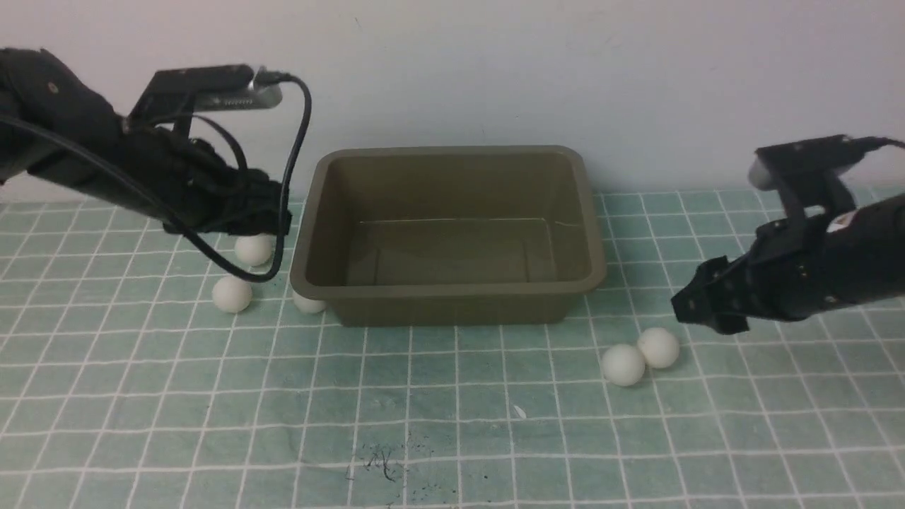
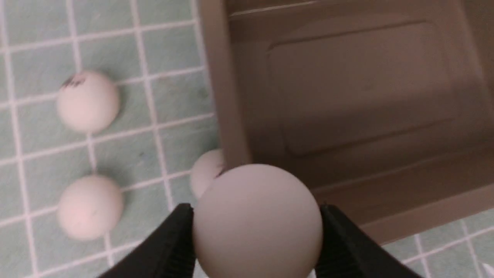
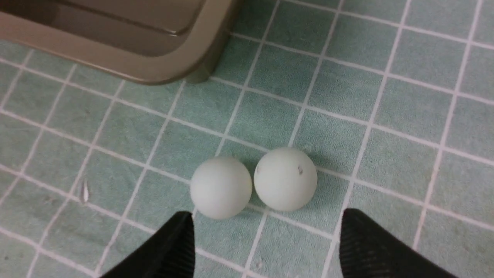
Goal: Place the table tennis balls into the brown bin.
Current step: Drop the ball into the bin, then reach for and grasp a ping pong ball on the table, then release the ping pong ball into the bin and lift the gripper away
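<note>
Here's the bench (image 1: 452,417), dressed in green with a grid of white lines! Standing right on it, near the wall side, is the brown bin (image 1: 456,307). Over to the left of the bin, two table tennis balls (image 1: 232,294) sit apart, and there's a third ball (image 1: 309,304), partly hidden by the bin's rim! Across on the right, near the bin's front corner, two more balls (image 1: 623,365) lie side by side. And dark scuffs (image 1: 382,461) mark the green up front!

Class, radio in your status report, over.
Left claw gripping ball. Right claw open, empty. Bin upright, no balls visible inside.
</note>
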